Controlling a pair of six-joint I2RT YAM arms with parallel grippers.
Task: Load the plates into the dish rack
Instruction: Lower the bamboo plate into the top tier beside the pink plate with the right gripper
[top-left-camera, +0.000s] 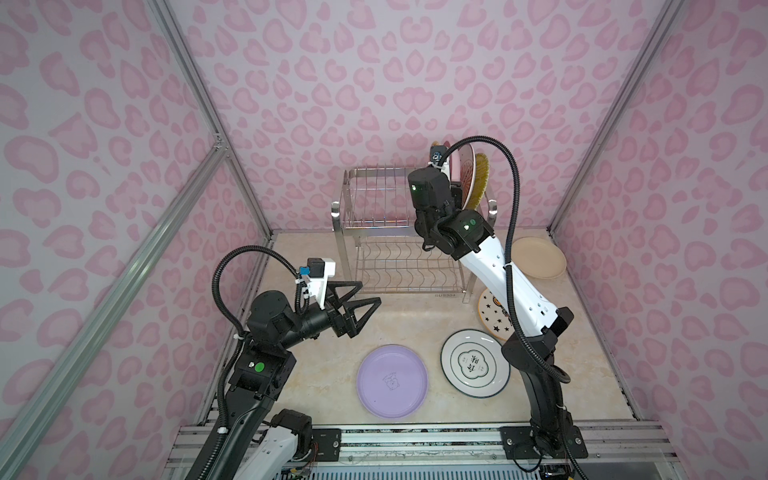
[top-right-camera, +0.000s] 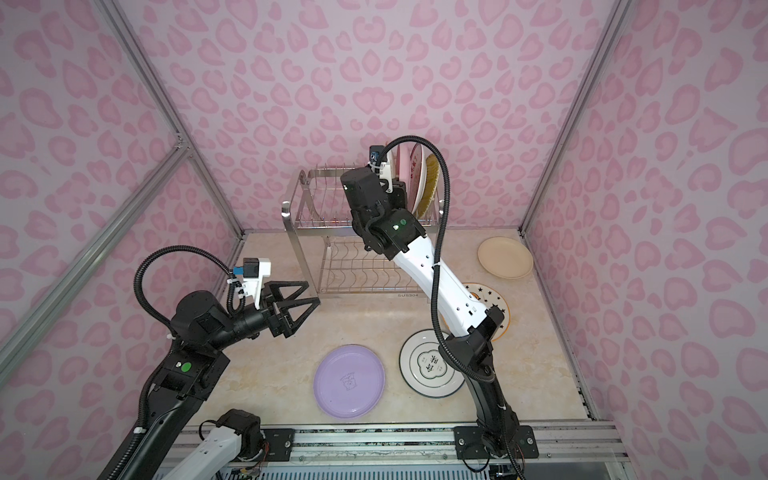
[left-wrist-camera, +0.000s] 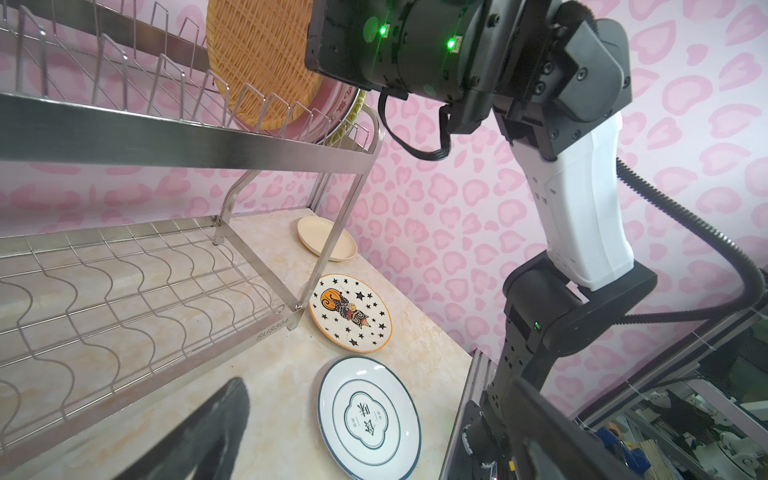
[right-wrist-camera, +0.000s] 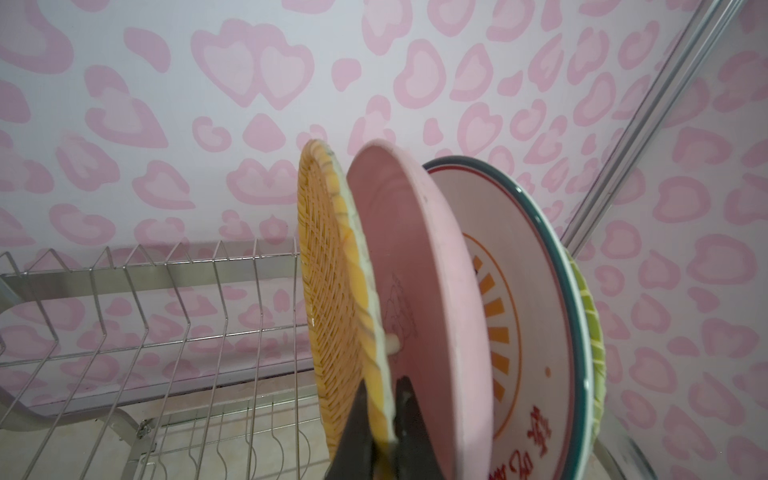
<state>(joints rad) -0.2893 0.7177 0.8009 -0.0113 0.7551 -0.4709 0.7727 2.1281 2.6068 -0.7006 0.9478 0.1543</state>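
Right tool (right-wrist-camera: 382, 386) pinches the orange woven plate (right-wrist-camera: 328, 270), upright in the dish rack (top-left-camera: 376, 226). Left tool (top-left-camera: 370, 291) hovers spread.

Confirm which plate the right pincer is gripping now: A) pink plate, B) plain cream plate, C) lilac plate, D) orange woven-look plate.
D: the right wrist view shows the right pincer shut on the rim of the orange woven-look plate, which stands on edge among the prongs of the dish rack.
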